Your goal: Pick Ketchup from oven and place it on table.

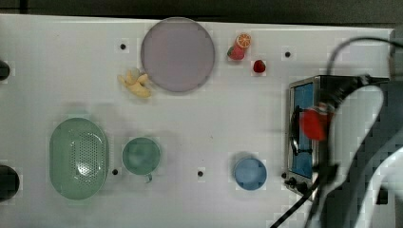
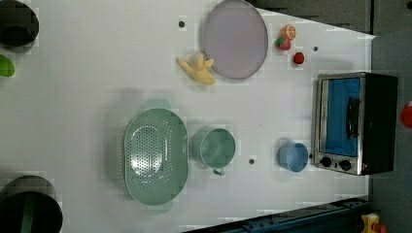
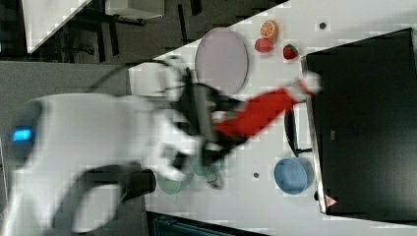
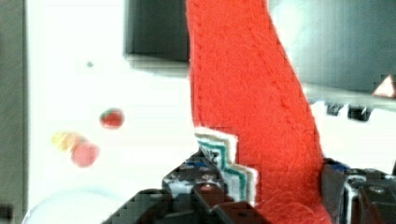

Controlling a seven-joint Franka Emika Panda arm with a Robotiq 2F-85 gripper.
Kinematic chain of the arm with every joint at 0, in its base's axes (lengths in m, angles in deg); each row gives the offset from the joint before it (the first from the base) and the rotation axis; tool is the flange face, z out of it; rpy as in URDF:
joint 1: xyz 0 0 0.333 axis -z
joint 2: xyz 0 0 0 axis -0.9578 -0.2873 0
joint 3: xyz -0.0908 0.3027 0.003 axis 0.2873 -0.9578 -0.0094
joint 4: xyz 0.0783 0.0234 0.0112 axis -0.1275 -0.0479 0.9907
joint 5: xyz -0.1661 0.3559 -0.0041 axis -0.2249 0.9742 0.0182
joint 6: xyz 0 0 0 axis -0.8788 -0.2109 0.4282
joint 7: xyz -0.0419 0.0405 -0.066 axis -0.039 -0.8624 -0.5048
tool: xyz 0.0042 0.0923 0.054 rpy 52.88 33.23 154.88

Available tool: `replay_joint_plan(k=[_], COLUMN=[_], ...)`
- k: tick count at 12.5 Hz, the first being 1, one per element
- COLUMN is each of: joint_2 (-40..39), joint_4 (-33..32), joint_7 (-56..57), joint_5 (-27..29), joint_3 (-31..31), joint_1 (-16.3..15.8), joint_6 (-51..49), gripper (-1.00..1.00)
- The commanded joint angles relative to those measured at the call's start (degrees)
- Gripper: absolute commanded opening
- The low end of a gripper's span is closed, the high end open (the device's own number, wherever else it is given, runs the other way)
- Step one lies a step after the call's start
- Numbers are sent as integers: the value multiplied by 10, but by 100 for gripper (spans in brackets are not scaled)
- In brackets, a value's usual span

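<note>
The Ketchup, a red bottle with a white cap, hangs tilted in my gripper. Its cap end reaches the front top edge of the oven. In the wrist view the Ketchup stands between the two fingers, with my gripper shut on its lower end by the white label. From the top view the Ketchup shows over the blue glass door of the oven, which stands at the top view's right on the white table. The door looks closed.
A blue bowl sits just in front of the oven. Farther off are a green cup, a green colander, a purple plate, a banana, a strawberry and an orange slice. Black cables hang by the oven.
</note>
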Motion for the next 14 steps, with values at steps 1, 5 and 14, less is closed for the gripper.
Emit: replay_joint_plan(k=[1,5,14], joint_2=[26,25,-40], joint_4=[9,-33,-322], joint_7=[-3,-3,-3], joint_5=[-12,-13,-53], joint_3=[-87,-168,-200], joint_1=[-63,-66,-67], joint_6=[-16,-5,304], gripper=[21,21,21])
